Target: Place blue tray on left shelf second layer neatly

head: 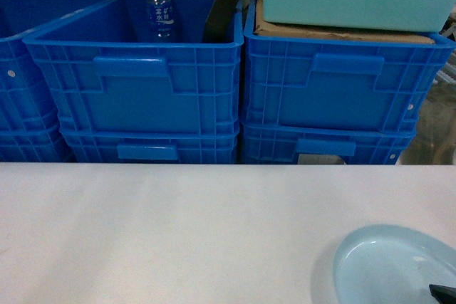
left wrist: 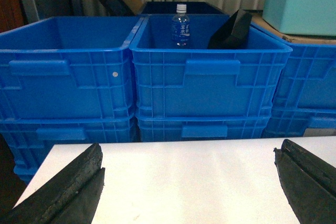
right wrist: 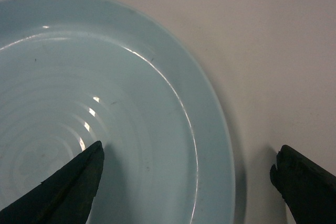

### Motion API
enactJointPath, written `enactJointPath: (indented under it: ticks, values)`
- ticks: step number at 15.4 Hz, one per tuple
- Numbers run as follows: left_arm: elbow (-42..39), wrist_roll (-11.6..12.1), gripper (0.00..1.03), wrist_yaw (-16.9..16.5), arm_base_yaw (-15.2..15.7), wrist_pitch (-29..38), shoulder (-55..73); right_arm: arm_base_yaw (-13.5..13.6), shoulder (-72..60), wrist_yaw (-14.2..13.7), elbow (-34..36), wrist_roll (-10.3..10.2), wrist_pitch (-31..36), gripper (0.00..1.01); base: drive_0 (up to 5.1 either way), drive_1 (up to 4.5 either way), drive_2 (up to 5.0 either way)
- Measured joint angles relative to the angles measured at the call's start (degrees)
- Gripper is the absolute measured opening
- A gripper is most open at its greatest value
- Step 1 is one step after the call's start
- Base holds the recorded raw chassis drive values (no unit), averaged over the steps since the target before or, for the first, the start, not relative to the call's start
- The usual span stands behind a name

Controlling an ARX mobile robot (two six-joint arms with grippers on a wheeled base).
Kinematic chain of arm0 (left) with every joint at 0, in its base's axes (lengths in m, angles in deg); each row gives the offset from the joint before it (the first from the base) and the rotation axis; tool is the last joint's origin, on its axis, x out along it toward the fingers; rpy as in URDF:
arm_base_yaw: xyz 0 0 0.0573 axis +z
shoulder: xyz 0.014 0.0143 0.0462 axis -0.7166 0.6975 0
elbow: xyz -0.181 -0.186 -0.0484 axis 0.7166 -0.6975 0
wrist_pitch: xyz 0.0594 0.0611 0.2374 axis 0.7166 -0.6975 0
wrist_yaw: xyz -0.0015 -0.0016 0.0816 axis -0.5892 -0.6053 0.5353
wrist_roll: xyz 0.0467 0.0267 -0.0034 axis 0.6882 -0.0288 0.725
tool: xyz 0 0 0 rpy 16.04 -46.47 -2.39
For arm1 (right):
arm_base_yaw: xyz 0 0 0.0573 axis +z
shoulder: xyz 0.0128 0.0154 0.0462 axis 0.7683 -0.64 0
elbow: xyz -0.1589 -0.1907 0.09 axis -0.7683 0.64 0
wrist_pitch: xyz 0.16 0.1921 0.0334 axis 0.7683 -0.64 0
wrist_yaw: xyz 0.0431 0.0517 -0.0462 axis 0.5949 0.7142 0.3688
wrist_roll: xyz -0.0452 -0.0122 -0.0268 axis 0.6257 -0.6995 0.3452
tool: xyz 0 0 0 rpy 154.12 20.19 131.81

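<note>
With the blue tray (head: 395,265) lying at your five o'clock on the white tabletop (head: 178,233), lower the right gripper (right wrist: 186,177), whose spread jaws straddle its rim, squarely before closing, while the left gripper (left wrist: 189,182) waits with jaws spread.

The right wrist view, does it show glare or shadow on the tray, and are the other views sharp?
Right wrist view: small bright glints on the blue tray, a soft shadow along its right rim on the white table. Head view: slightly soft, the tray cut off at the corner. Left wrist view: crates sharp, a pale sheen on the tabletop, the left end effector fingers blurred.
</note>
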Motion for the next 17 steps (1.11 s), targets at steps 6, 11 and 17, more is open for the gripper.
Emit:
enactJointPath:
  ticks: [6, 11, 17]
  values:
    - [0.0, 0.0, 0.98, 0.0, 0.0, 0.02, 0.0, -5.18, -6.62, 4.61, -1.66, -0.57, 5.53, 0.98, 0.0, 0.0, 0.0]
    - [0.0, 0.0, 0.98, 0.02, 0.0, 0.02, 0.0, -6.97, -9.44, 6.71, -1.18, -3.58, 9.49, 0.83, 0.0, 0.0, 0.0]
    - [0.0, 0.0, 0.98, 0.0, 0.0, 0.02, 0.0, -9.16, -9.79, 6.97, -0.79, -7.32, 9.44, 0.25, 0.0, 0.0, 0.0]
